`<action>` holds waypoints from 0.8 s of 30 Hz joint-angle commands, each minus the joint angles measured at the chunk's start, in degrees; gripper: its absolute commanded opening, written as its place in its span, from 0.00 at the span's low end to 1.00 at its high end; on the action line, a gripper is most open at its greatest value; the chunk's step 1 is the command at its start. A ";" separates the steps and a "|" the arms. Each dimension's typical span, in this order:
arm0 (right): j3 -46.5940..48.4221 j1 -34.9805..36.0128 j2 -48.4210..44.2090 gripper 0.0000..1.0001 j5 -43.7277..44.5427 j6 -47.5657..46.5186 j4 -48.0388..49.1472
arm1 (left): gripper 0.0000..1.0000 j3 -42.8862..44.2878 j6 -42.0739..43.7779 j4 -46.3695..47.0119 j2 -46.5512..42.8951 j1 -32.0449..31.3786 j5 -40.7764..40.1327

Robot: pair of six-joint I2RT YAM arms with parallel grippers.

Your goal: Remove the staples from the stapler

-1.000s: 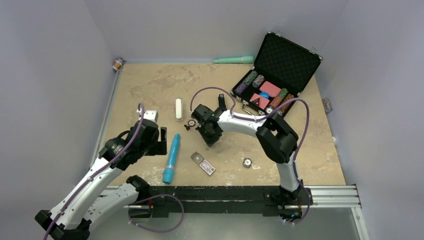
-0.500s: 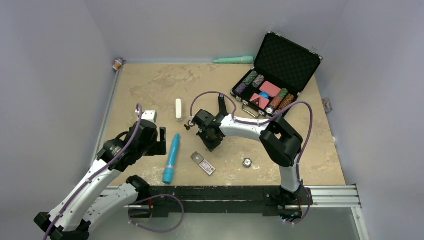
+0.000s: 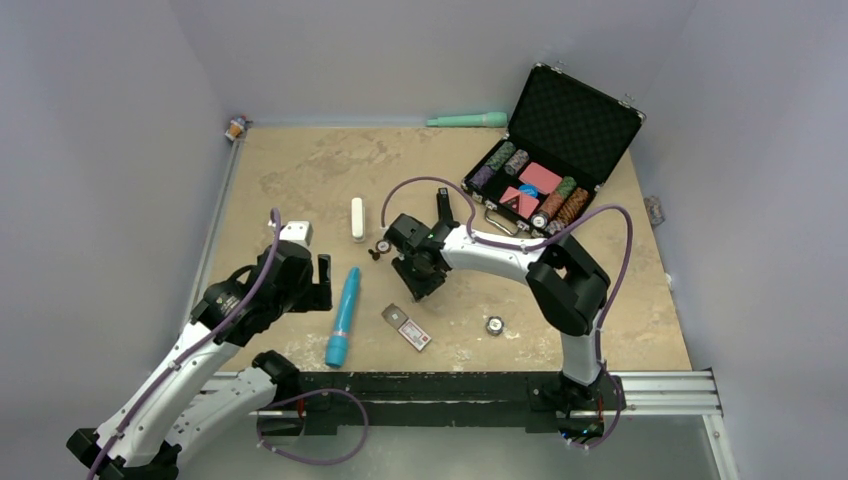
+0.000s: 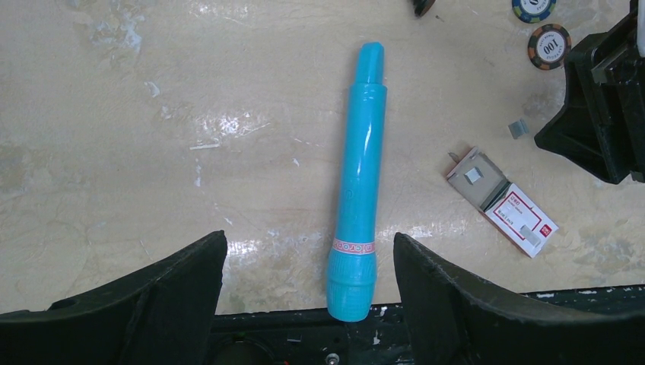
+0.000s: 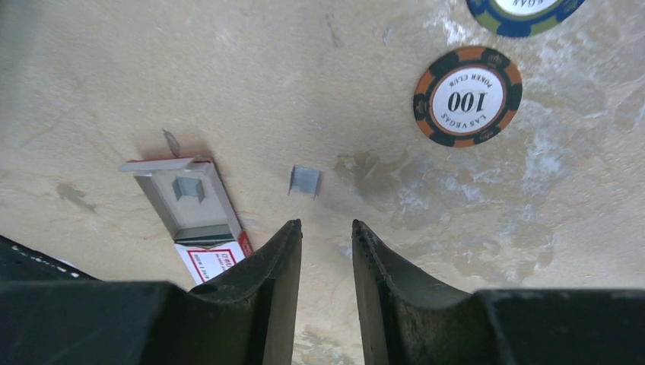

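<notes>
- Leftmost, the left gripper (image 4: 308,237) is held released, its jaws spread wide above the table (image 3: 300,160) with nothing between them; it seems to be parked as a spare hand, not engaged in the work.
- Just to its right, a blue tube (image 4: 362,175) is laid lengthwise on the table, untouched, and is no part of the task.
- Further right, an opened staple box (image 4: 498,201) is seen lying flat with its tray slid out, probably as the place meant for the staples.
- A short loose staple strip (image 5: 304,181) is seen on the bare table just beyond the box.
- The right gripper (image 5: 325,225) is hung low over that strip, almost clenched: only a narrow slit is left and nothing is grasped. A fine pinch on the strip is judged likely.
- An orange poker chip (image 5: 467,96) is lying near, apart from the strip.
- The stapler (image 3: 443,207) is left lying on the table behind the right gripper, between it and the open case (image 3: 575,120), and is held by neither arm.
</notes>
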 commanded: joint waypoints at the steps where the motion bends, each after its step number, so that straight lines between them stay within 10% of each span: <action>1: 3.96 0.06 -0.20 0.35 1.28 0.58 -0.84 | 0.84 1.27 -0.83 0.32 -0.43 -0.19 -0.81; 24: 7.39 1.63 3.84 0.37 4.15 1.52 -1.98 | 0.84 1.49 -0.74 0.26 0.06 -0.18 -1.03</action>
